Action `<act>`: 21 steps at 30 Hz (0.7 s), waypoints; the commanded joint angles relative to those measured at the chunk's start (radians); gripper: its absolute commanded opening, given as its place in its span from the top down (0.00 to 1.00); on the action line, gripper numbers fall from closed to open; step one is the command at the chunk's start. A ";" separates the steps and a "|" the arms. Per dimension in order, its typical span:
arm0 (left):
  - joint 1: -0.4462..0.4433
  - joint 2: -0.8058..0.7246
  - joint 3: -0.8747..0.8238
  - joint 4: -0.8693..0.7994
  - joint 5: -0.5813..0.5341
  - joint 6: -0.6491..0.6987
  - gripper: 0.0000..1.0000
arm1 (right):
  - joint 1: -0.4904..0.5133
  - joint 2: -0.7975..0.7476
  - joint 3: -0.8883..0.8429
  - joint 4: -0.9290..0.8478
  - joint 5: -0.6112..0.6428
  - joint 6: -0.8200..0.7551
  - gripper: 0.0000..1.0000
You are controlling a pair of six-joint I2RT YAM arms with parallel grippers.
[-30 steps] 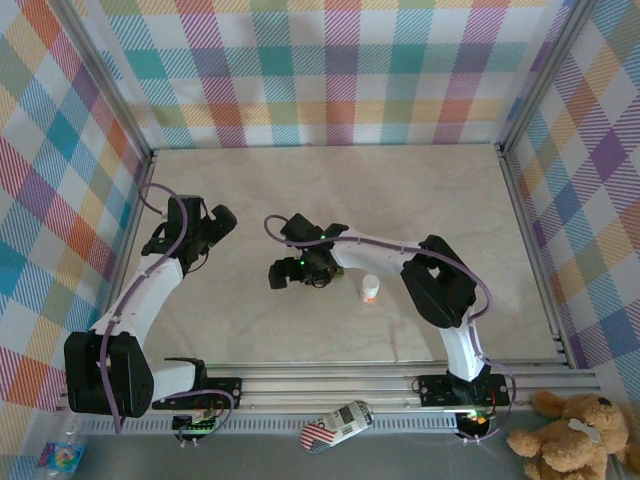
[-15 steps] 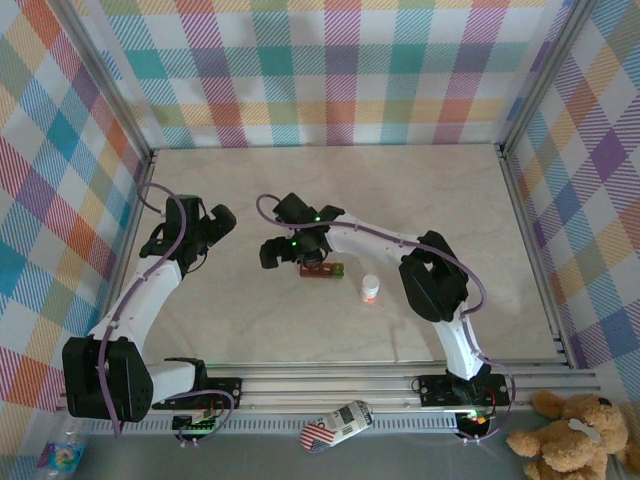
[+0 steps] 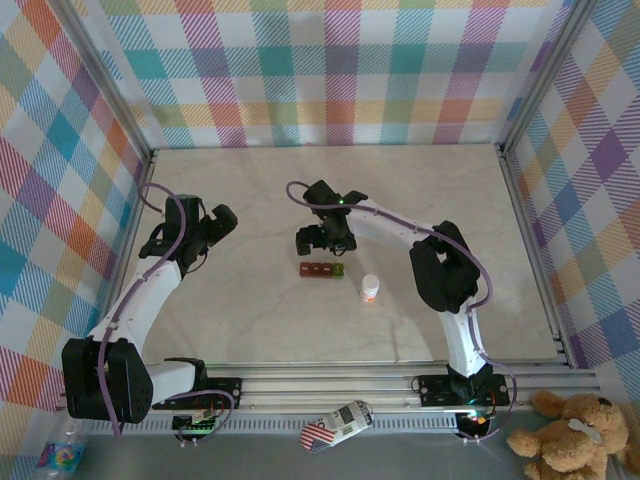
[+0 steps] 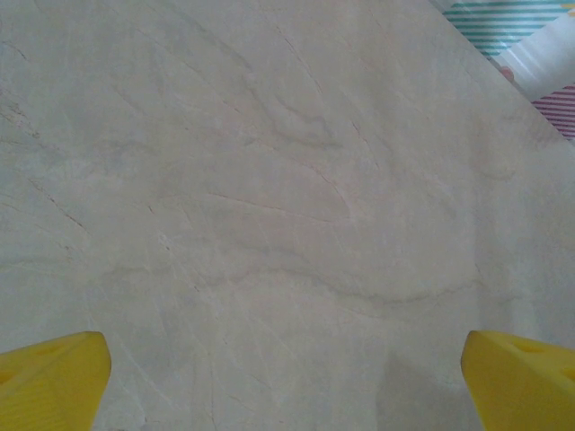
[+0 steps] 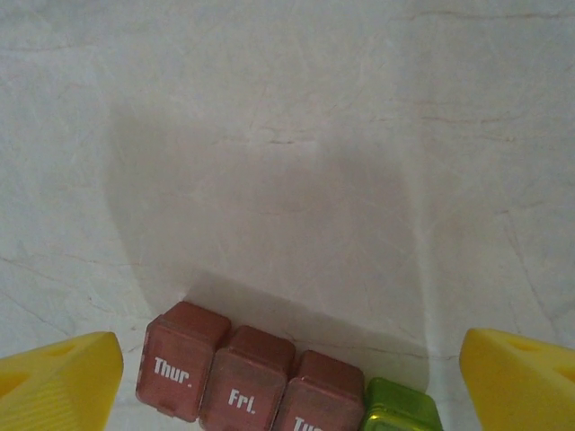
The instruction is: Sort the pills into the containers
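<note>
Plaid-patterned walls (image 3: 330, 70) are seen around three sides of a pale marbled surface (image 3: 430, 190). The left arm (image 3: 150, 290) is reached out over the left part of the surface. Its jaws are held wide, with the yellow fingertips (image 4: 49, 382) far apart at the lower corners of the wrist view and bare marbled surface between them. The right arm (image 3: 440, 270) is bent across toward the middle, and its jaws are likewise spread wide and closed on nothing. The containers (image 3: 322, 269) are found resting on the surface just on the near side of the right jaws, apart from them. In the right wrist view the containers (image 5: 260, 391) are placed between the two yellow fingertips (image 5: 521, 377), touched by neither. Three dark red compartments are joined in a row, with a green one at the end nearer the right-hand tip. "Thur." and "Fri." are read on two lids; a third label is cut off. A small white bottle (image 3: 370, 288) with an orange lower part is stood upright just beyond the green end, farther from the jaws than the containers.
</note>
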 commanded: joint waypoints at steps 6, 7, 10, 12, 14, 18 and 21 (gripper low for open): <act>0.004 -0.019 0.011 -0.012 0.024 0.007 0.00 | 0.014 0.001 -0.073 -0.010 -0.071 0.006 0.04; 0.003 -0.019 0.010 -0.011 0.024 0.007 0.00 | 0.015 0.000 -0.080 -0.009 -0.074 0.007 0.04; 0.004 -0.019 0.013 -0.011 0.023 0.007 0.00 | 0.022 -0.013 -0.104 0.000 -0.096 0.015 0.04; 0.003 -0.021 0.014 -0.011 0.023 0.007 0.00 | 0.027 -0.026 -0.122 0.008 -0.111 0.024 0.04; 0.003 -0.021 0.015 -0.011 0.023 0.006 0.00 | 0.033 -0.038 -0.137 0.016 -0.127 0.034 0.04; 0.004 -0.020 0.015 -0.010 0.021 0.004 0.00 | 0.049 -0.064 -0.164 0.033 -0.153 0.050 0.05; 0.004 -0.020 0.013 -0.012 0.023 0.004 0.00 | 0.060 -0.076 -0.179 0.048 -0.171 0.066 0.04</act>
